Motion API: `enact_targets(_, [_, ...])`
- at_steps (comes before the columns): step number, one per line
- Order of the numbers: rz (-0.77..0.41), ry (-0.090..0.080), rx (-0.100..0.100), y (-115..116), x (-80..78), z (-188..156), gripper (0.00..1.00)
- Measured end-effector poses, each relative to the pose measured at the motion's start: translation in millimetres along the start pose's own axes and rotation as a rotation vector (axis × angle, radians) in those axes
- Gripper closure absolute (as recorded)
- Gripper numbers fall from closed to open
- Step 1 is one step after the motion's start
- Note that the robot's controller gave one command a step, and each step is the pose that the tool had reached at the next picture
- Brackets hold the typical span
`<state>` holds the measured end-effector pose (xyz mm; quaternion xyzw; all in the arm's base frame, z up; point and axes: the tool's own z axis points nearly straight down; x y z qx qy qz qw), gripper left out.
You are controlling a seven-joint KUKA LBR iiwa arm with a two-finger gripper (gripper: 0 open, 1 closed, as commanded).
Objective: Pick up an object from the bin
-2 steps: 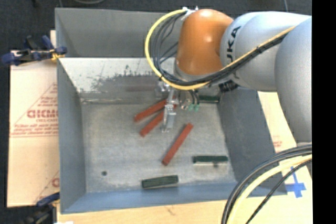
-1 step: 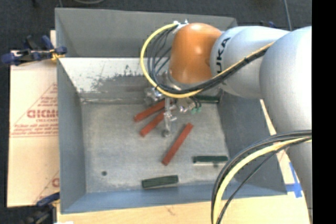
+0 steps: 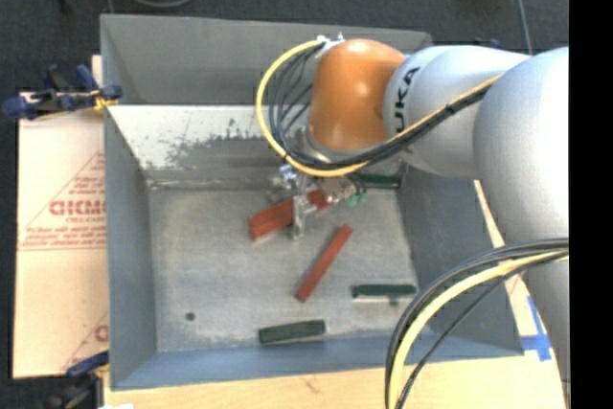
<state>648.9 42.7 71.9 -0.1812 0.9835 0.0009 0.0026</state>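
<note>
My gripper (image 3: 299, 211) reaches down into the middle of the bin from under the orange wrist cover. Its metal fingers (image 3: 303, 206) stand at the middle of a red-brown block (image 3: 268, 221), which shows on both sides of them. Whether the fingers clasp the block cannot be told. A red-brown bar (image 3: 323, 261) lies slantwise just below and right of the gripper. A small green and red piece (image 3: 352, 197) sits close to the gripper's right side, partly hidden by the wrist.
A dark green bar (image 3: 291, 332) lies near the bin's front wall. Another dark green bar (image 3: 384, 291) lies at the front right. A dark green piece (image 3: 380, 179) peeks out under the arm at the back right. The arm covers the bin's back right part.
</note>
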Motion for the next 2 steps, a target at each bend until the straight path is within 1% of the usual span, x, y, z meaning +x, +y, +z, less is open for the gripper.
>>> enact_targets(1, [-0.036, -0.006, 0.005, 22.9, 12.5, -123.1, 1.00])
enact_targets(2, [-0.367, -0.004, 0.001, 113.0, 6.9, -208.5, 1.00])
